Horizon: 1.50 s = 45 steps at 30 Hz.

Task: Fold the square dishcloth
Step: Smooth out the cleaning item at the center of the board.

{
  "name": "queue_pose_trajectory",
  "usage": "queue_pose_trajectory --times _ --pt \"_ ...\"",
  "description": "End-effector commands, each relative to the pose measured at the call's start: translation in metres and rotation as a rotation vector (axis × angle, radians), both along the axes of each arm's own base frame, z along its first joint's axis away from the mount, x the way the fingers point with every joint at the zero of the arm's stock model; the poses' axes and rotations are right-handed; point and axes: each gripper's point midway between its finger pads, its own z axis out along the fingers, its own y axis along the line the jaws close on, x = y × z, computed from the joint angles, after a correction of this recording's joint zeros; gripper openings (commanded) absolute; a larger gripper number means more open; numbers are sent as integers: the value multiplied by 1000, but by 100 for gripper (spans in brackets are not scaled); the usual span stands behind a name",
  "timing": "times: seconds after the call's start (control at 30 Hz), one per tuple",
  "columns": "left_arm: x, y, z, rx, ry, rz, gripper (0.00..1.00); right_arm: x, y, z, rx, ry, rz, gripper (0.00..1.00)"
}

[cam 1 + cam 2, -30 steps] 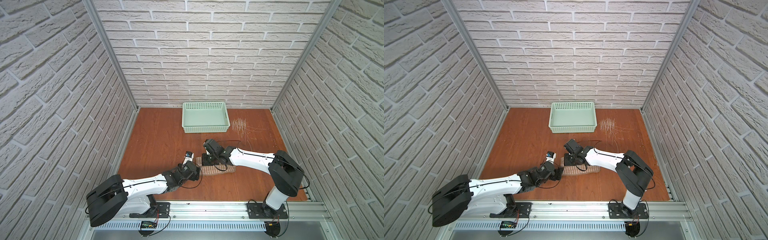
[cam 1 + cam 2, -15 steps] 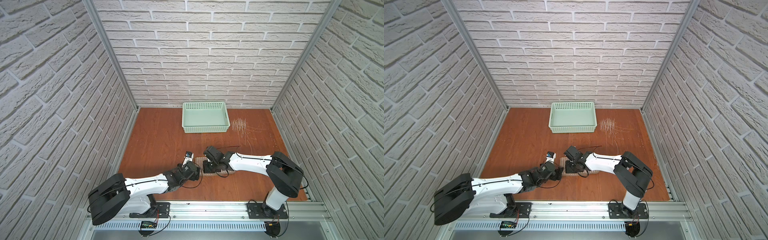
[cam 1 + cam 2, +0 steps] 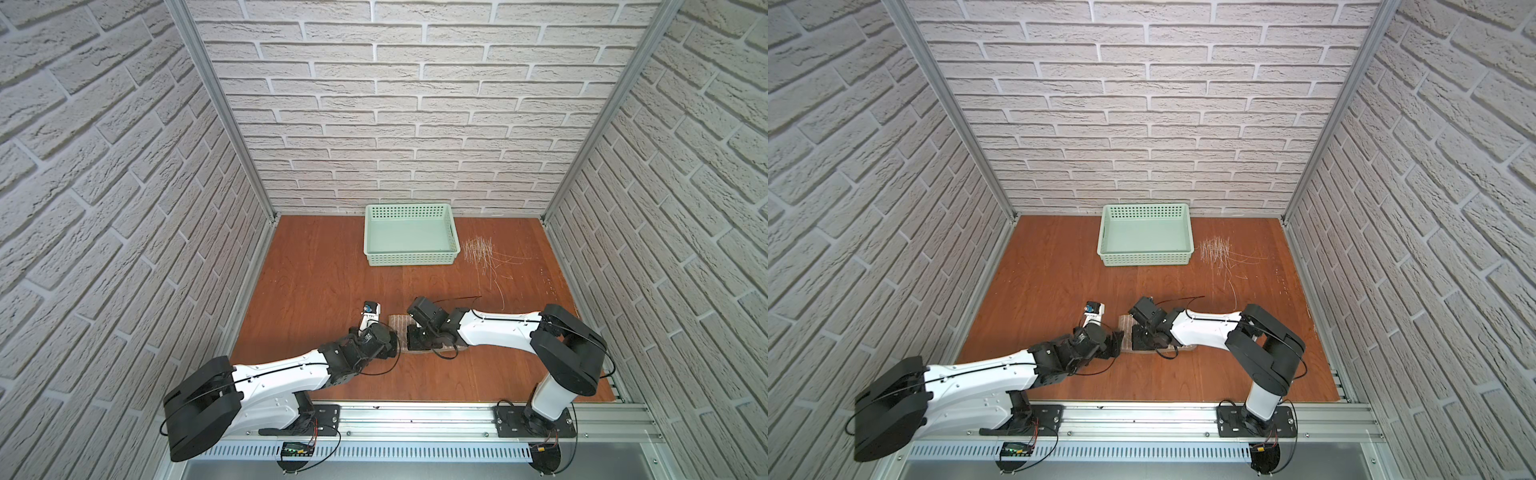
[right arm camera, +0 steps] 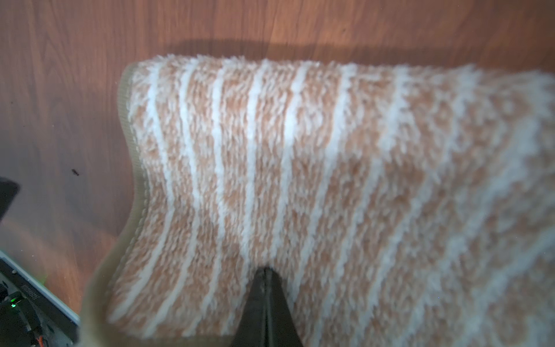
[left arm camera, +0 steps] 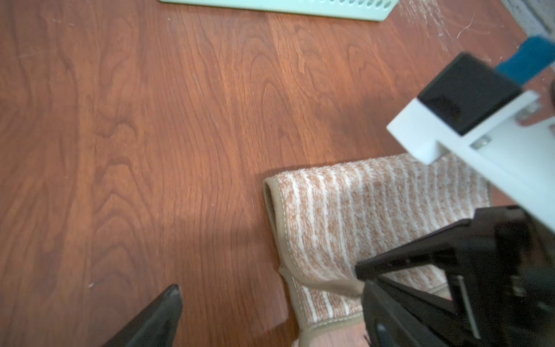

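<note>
Dishcloth (image 3: 397,328) lies folded near the table's (image 3: 332,270) front edge, mid-width, in both top views (image 3: 1126,326). From the left wrist, the left gripper (image 5: 267,288) stands wide apart beside the dishcloth's hem, holding nothing. From the right wrist, the right gripper (image 4: 265,272) is closed, pinching the striped dishcloth.

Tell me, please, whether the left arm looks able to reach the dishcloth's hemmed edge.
Probably yes: the left claw stands open beside the square dishcloth, only bare table between; the right claw grips it farther in.
</note>
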Motion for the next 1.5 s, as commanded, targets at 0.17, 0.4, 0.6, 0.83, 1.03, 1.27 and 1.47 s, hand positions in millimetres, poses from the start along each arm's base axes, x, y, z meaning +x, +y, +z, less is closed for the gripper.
queue_pose_trajectory --times 0.17,0.4,0.6,0.83,1.03,1.27,1.47 --pt "-2 32 22 -97 -30 137 92 -4 -11 -15 -55 3 -13 3" --pt "-5 31 39 -165 30 146 76 -2 1 4 -24 -32 24 3" --pt "-4 14 49 -275 130 114 59 8 8 43 31 -119 34 7" --pt "1 -11 55 -408 235 71 50 16 -9 81 32 -225 -3 12" --pt "7 -41 43 -416 324 18 46 15 -48 83 -83 -259 -86 12" --pt "8 -59 19 -391 394 -9 38 6 -84 67 -137 -248 -168 14" --pt "10 -62 4 -372 414 2 34 5 -101 50 -171 -224 -211 15"
